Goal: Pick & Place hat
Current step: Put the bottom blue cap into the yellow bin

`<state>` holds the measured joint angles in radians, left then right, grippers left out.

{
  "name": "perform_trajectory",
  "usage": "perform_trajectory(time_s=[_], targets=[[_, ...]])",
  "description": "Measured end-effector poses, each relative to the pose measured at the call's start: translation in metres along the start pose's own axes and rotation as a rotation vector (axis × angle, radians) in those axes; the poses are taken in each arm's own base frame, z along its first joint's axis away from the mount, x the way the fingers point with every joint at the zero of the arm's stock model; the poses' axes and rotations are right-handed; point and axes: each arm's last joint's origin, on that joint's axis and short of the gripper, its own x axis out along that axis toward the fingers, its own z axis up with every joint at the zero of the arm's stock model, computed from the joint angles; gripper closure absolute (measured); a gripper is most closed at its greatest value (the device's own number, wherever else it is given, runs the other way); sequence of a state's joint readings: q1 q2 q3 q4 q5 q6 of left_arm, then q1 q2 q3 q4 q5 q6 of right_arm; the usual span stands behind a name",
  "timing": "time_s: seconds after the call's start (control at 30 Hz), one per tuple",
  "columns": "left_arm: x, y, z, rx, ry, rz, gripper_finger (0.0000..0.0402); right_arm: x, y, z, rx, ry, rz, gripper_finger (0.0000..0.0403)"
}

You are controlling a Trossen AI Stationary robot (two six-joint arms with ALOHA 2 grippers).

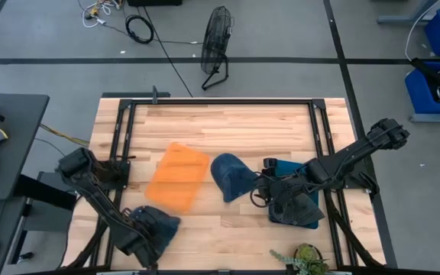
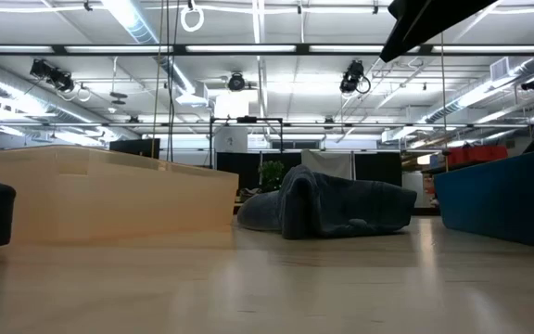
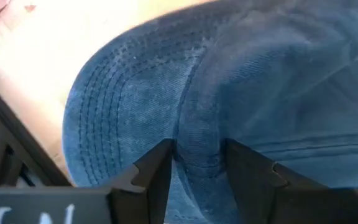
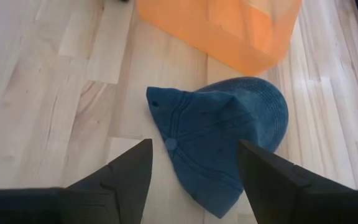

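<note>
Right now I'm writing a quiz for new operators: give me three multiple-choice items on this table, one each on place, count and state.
1. The orange bin sits:
A. left of the middle hat
B. at the right edge
C. under the plant

2. Blue hats in the high view:
A. one
B. three
C. five

3. The right tool is:
A. shut on a hat
B. open above the middle hat
C. inside the bin

Key: 1 A, the high view shows the bin left of that hat. 2 B, one under the left tool, one mid-table, one under the right arm. 3 B, its fingers stand spread, gripping nothing.
</note>
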<state>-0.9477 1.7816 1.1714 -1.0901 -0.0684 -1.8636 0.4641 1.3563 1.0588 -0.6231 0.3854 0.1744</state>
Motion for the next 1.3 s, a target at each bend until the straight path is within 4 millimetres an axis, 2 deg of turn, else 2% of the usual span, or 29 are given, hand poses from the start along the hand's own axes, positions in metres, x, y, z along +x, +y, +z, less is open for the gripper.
perform_trajectory(time_s=[0.13,0.3,0.4,0.67,0.8,0.9,1.0,1.1,1.17,1.23,1.3], targets=[[0.006,0.000,-0.001,0.033,0.011,0.054,0.0283,0.000,0.000,0.000,-0.001,0.000,0.000,0.0167],[0.001,0.002,0.000,0.030,0.024,0.038,0.0379,0.000,0.000,0.000,-0.007,0.000,0.000,0.0167],[-0.008,0.001,0.001,0.020,0.032,0.006,0.0386,0.000,0.000,0.000,-0.007,0.001,0.000,0.0167],[-0.070,-0.011,0.002,0.186,0.042,-0.104,0.0390,0.000,0.000,0.000,-0.007,0.002,0.000,0.0167],[-0.106,-0.013,0.006,0.261,-0.045,-0.168,0.0384,0.000,0.000,0.000,-0.007,0.003,0.000,0.0167],[-0.126,-0.007,0.013,0.405,-0.146,-0.138,0.0384,0.000,0.000,0.000,-0.004,0.002,0.000,0.0167],[-0.134,0.000,0.025,0.622,-0.216,-0.041,0.0389,0.000,0.000,0.000,-0.004,0.002,0.000,0.0167],[-0.135,-0.002,0.035,1.000,-0.291,0.003,0.0386,0.000,0.000,0.000,-0.004,0.002,0.000,0.0167],[-0.135,-0.005,0.046,1.186,-0.381,0.073,0.0381,0.000,0.000,0.000,-0.004,0.002,0.000,0.0167],[-0.132,-0.007,0.060,1.274,-0.461,0.171,0.0377,0.000,0.000,0.000,-0.004,0.001,0.000,0.0167],[-0.130,-0.008,0.078,1.293,-0.461,0.240,0.0378,0.000,0.000,0.000,-0.004,0.000,0.001,0.0167]])
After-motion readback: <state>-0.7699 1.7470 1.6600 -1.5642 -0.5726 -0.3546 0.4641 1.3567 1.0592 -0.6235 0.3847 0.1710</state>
